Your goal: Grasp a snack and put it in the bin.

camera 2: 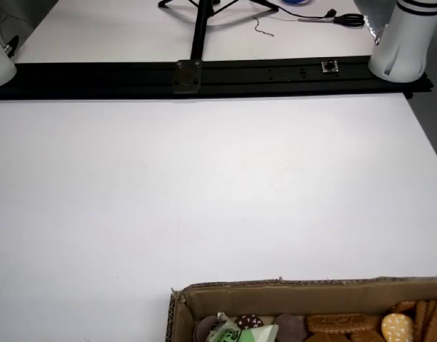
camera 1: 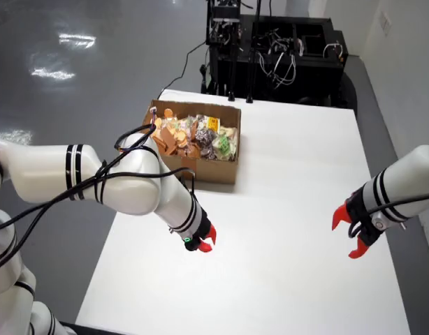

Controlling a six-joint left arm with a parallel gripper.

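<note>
In the view from above, the white worktop (camera 1: 284,209) carries a cardboard box (camera 1: 200,166) at about eleven o'clock, heaped with snacks (camera 1: 193,136): orange biscuits toward its left, wrapped packets toward its right, too jumbled to count. The near arm reaches in from nine o'clock, and its gripper (camera 1: 204,239) hangs over bare worktop near six o'clock of the box, apart from it. Its red fingers look close together with nothing between them, though the arm's wrist hides much of them. A second arm enters at three o'clock, its red claws (camera 1: 351,234) spread. In the low view across the worktop, one side of the box and snacks inside it show at about five o'clock, cut off by the frame; no gripper appears there.
</note>
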